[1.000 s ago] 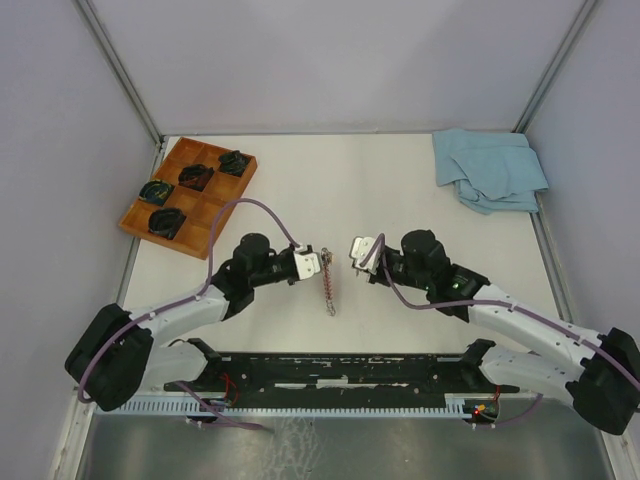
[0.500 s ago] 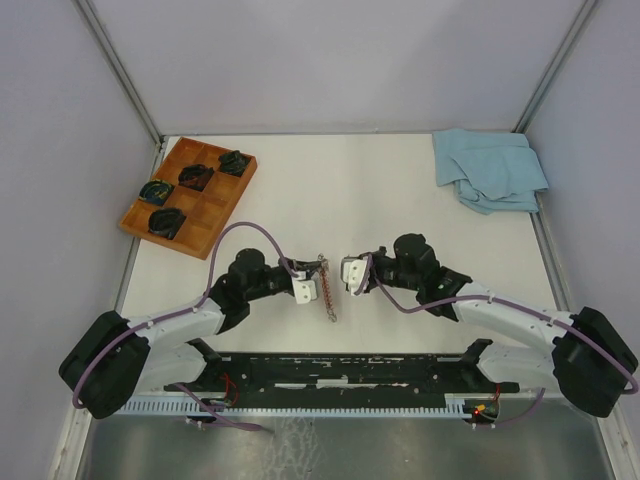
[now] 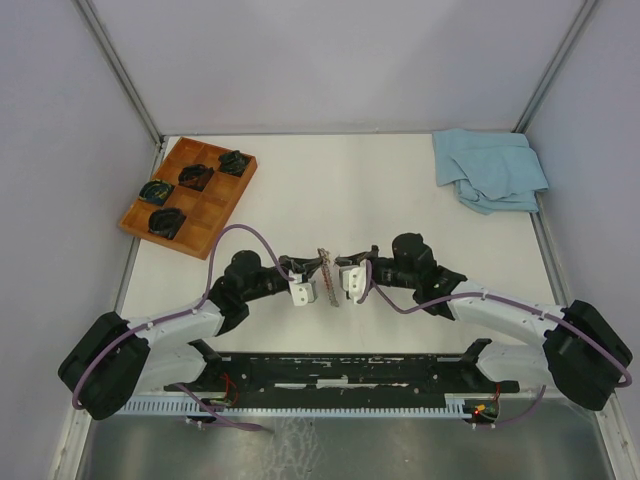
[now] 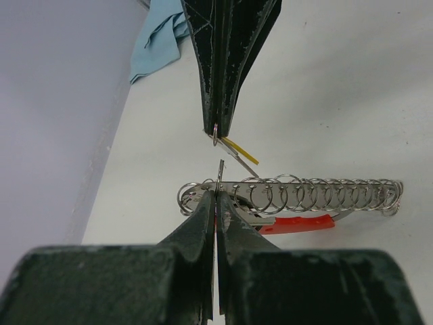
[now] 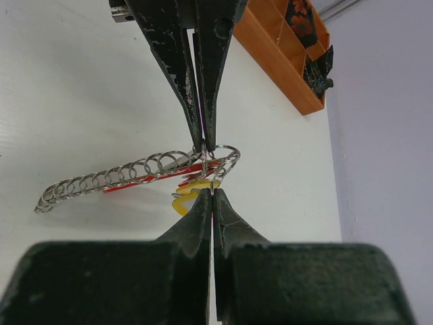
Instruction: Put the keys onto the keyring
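Observation:
My two grippers meet tip to tip above the middle of the table. The left gripper [image 3: 314, 272] [image 4: 215, 194] is shut on the keyring's thin ring [image 4: 220, 170], seen edge-on. From that ring trail a chain of silver rings [image 4: 318, 194] [image 3: 328, 282] and a red strap [image 4: 298, 222]. The right gripper [image 3: 337, 266] [image 5: 212, 194] is shut on the keys by a small loop [image 4: 215, 133]. A yellow-headed key [image 5: 188, 198] [image 4: 241, 150] hangs at its tips. The loop and the ring stand a small gap apart in the left wrist view.
A wooden compartment tray [image 3: 222, 200] with black coiled items [image 3: 165, 220] sits at the back left. A crumpled blue cloth [image 3: 490, 170] lies at the back right. Grey walls close in the table on three sides.
The right gripper has come toward the left one. The gap between their tips has closed to almost nothing. The chain has swung with the left gripper.

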{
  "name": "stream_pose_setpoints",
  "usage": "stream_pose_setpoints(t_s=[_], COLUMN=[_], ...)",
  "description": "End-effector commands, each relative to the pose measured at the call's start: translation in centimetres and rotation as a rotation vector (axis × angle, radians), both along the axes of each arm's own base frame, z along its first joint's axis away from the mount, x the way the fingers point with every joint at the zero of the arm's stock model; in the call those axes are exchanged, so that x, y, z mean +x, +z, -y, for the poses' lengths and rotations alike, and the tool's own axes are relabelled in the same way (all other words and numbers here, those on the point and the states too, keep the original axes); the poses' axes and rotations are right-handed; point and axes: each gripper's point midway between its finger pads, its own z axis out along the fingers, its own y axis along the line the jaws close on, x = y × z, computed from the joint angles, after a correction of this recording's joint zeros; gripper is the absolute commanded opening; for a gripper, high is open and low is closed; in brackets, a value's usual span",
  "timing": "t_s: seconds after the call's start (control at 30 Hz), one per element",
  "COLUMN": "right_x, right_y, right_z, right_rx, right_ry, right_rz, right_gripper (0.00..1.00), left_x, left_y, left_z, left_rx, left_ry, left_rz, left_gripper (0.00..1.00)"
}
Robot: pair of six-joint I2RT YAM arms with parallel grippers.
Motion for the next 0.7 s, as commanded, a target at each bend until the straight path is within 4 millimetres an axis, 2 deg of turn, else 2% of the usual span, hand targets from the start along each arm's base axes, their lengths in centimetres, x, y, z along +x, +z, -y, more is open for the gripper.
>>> stream_pose_setpoints(t_s=[0.0,0.3,0.67], right_x=[0.04,-0.38,-0.42], right_y=[1.18,0.37,0.32], right_z=[-0.66,-0.15,-0.60], right_rx=[0.029,-0.024,-0.016], right_ry=[0.046,0.067,0.084], right_rz=[0.084,0.097,0.097], right_gripper=[0.01,0.01,0.01], left_x=[-0.44,-0.55,-0.75], left_y=[3.08,3.10,3.13], left_z=[0.76,0.71,0.94], left_rx=[-0.078,-0.081,-0.084], left_ry=[-0.048,-0.049,-0.067], left_rz=[0.093,0.090,0.083], left_gripper=[0.03,0.03,0.03])
